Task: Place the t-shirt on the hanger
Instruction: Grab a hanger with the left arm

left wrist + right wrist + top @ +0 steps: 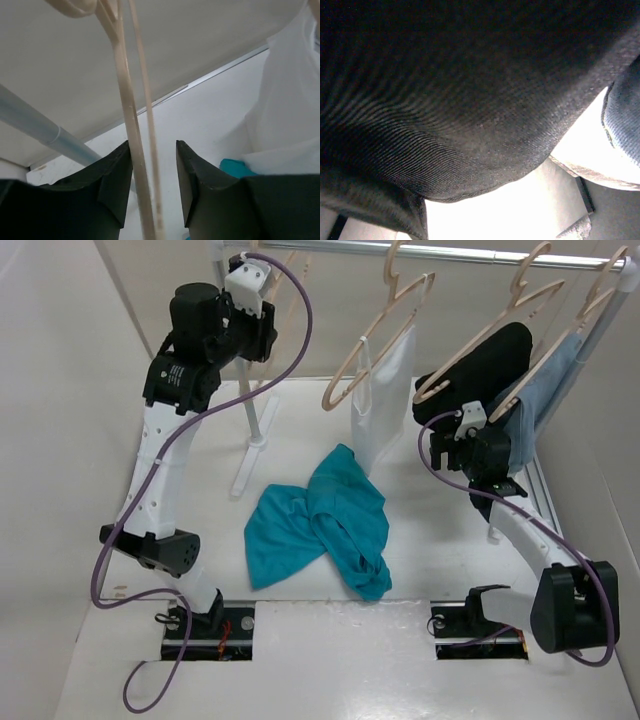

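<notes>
- Upper left of the top view: the left fingers [112,190] stand on either side of the bare hanger [127,100], up by the rail [450,252]. They are half-closed but not clamped. One finger is at or against the wood, and a gap shows beside the other.
- Risk there: the wood is thin and sits off-centre between the fingers. A squeeze may push it aside, or catch only an edge that slips once the hanger is lifted off.
- Centre: the t-shirt [320,530] lies crumpled on the desk [420,540], well apart from the hanger, and neither arm touches it. Because it is bunched, its neck opening looks hard to find, so the hanger could snag in a fold.
- Just right of centre: a white cloth [385,390] hangs near the bare hanger. A wide sideways pull might knock it.
- Right: the right fingers [450,445] sit close under the black garment [490,355], which fills that wrist view. They are spread wide and nothing appears to be held. Moving from there could drag the garment off its hanger, or disturb the grey-blue cloth [550,390] beside it.
</notes>
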{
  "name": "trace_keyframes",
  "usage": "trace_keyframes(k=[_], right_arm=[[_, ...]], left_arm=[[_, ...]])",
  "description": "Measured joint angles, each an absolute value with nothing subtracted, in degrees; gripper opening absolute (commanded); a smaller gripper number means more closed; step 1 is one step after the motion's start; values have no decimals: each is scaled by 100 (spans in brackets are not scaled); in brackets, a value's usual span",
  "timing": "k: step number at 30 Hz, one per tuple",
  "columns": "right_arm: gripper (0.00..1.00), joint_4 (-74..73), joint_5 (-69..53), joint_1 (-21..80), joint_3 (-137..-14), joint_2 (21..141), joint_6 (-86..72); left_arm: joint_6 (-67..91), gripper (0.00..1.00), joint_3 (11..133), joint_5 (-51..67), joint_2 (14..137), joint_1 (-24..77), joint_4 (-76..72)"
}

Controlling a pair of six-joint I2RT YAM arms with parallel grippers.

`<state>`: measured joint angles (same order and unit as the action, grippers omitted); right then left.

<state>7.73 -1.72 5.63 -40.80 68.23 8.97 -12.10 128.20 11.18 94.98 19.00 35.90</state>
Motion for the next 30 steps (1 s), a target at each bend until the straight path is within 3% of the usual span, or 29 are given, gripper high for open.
trace_keyframes(k=[6, 7, 8, 21, 30], right_arm=[[99, 701, -172, 563, -4080, 6777, 902], [99, 676, -172, 563, -4080, 6770, 913], [99, 668, -172, 563, -4080, 6770, 917], [99, 423, -119, 808, -4080, 6477, 1011], [99, 331, 220, 1651, -4077, 6302, 1103]], left_arm=[[-1286, 12, 12523, 768, 9504, 1865, 3507], [-1297, 2, 12503, 729, 9504, 1865, 3503], [-1291, 0, 12484, 701, 9504, 1868, 3496], [-1253, 0, 12464, 421, 9190, 1865, 3435], [-1253, 0, 11891, 327, 8348, 1903, 3258]])
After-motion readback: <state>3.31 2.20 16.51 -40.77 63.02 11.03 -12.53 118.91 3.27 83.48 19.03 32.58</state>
